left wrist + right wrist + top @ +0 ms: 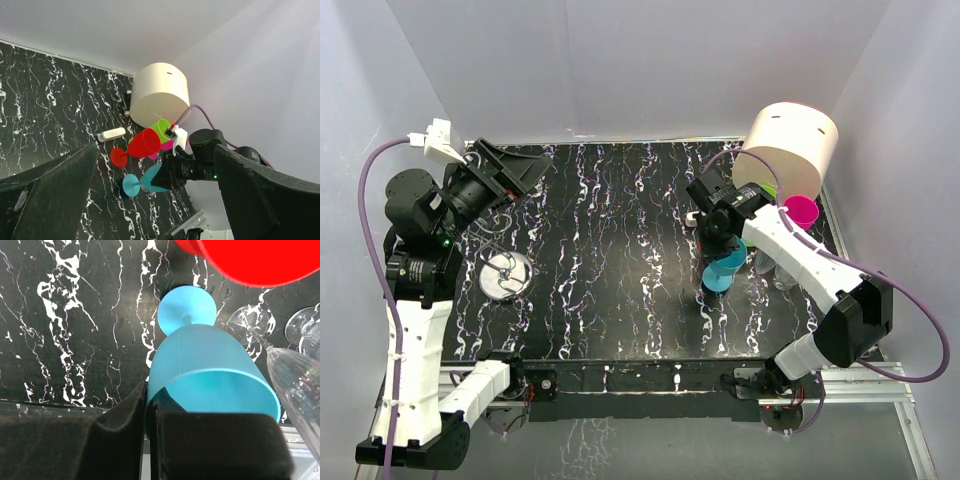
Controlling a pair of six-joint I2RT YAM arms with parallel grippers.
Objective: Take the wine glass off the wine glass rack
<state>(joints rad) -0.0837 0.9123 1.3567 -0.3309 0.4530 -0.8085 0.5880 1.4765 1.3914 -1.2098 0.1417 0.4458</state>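
Turquoise plastic wine glass (210, 365) is located at the right side of the black, white-veined tabletop (620, 230), well apart from the thin silver wire rack with a round shiny base (506, 274) at the left. We see the right end effector (149, 400) clamped on the glass rim. We see the left end effector (520, 168) spread wide, holding nothing, near the rear-left corner.

Bright, even overhead light — soft shadows, close foreground blurred.

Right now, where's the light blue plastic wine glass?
Top view, right side: blue wine glass held in the right gripper, jaws shut on its rim, near the cream cylinder.
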